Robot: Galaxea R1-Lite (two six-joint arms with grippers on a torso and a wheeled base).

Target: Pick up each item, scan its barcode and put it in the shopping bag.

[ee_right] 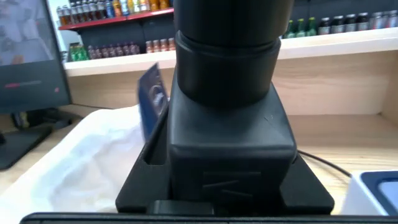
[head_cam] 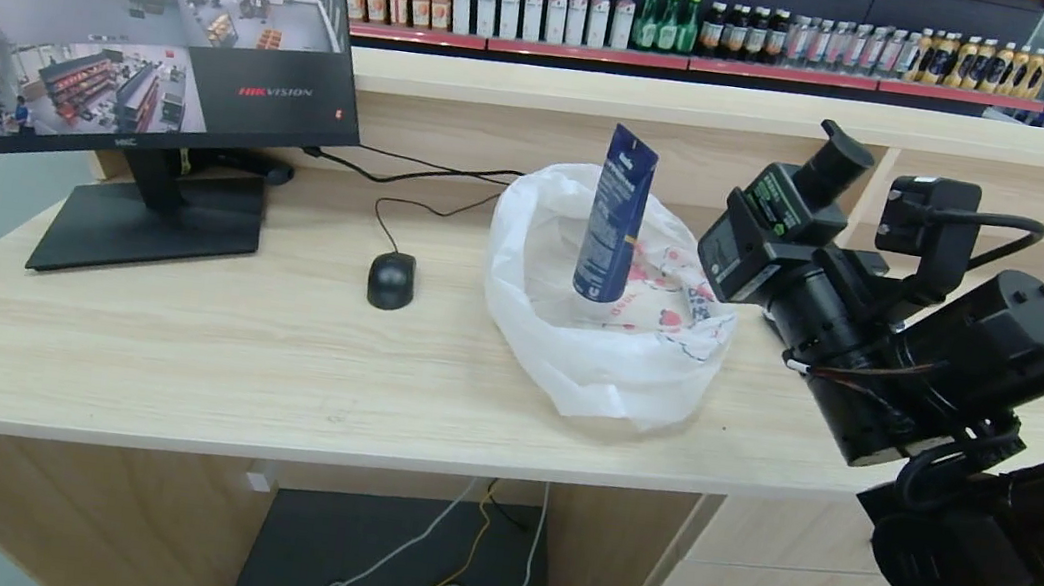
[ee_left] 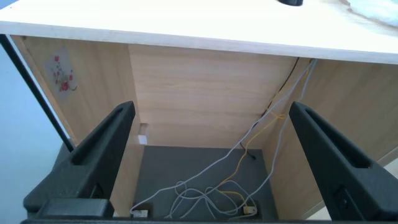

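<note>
Left wrist view: left gripper (ee_left: 205,168), jaws spread wide, held low in front of the counter (ee_left: 186,31), facing its open kneehole. White and yellow cables (ee_left: 211,193) lie tangled on the dark floor panel there.

Head view, left to right:
- monitor (head_cam: 116,8) on a black stand, showing camera feeds, at the counter's left end
- black mouse (head_cam: 391,279), corded, just right of the stand
- shopping bag (head_cam: 593,363), white plastic, mouth open, right of mid-counter
- blue tube (head_cam: 615,215), upright inside the shopping bag, crimped end up
- right gripper (head_cam: 792,268), just right of the bag and above the counter, closed on a black bottle whose cap points up and away

Behind the counter is a red-edged shelf (head_cam: 694,61) carrying a row of bottles (head_cam: 569,15).

Right wrist view: black bottle (ee_right: 230,137) close before the lens, with the blue tube (ee_right: 151,102) and the shopping bag (ee_right: 81,162) beyond it.
</note>
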